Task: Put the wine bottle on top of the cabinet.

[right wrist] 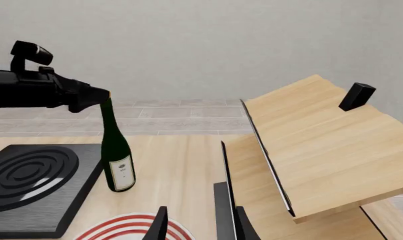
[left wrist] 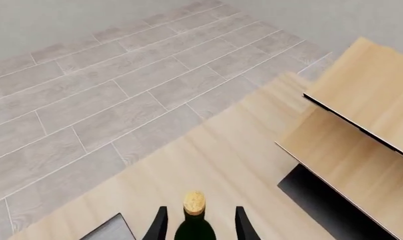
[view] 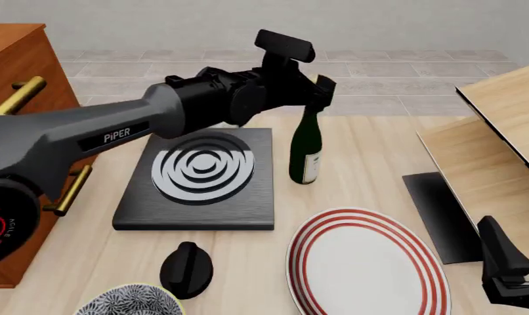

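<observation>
Nearest you, the left arm (view: 89, 134) crosses the front view, its gripper (view: 321, 88) open around the top of the wine bottle (view: 306, 147). The cabinet (view: 15, 72) sits at far left. The bottle stands upright on the table (view: 361, 141), just beside the black stove plate (view: 203, 177). Your right gripper (right wrist: 198, 222) hangs low and spread, holding nothing.
</observation>
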Motion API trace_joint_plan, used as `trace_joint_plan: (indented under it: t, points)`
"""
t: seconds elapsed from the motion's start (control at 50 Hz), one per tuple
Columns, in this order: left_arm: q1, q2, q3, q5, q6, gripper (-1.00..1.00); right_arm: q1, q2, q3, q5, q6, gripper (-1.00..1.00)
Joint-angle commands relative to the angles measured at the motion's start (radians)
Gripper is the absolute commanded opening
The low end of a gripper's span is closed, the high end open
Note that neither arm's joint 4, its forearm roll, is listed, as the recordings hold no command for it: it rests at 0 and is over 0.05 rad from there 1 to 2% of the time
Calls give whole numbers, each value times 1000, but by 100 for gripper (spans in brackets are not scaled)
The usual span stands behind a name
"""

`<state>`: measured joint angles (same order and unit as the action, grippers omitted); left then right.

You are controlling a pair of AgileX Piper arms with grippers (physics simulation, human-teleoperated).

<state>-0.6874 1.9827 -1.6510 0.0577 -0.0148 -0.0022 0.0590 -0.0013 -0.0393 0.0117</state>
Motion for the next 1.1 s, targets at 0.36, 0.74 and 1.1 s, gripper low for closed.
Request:
trace_joint_plan:
  t: [0.36,0.74,1.1]
  points:
    - [2,59,13,-21,-25,100,0,9,0,-9,0,100]
    - [13,121,-115,56,-23,100,0,13,0,-13,0,100]
    - [1,182,-203,95,-29,100,0,6,0,-6,0,100]
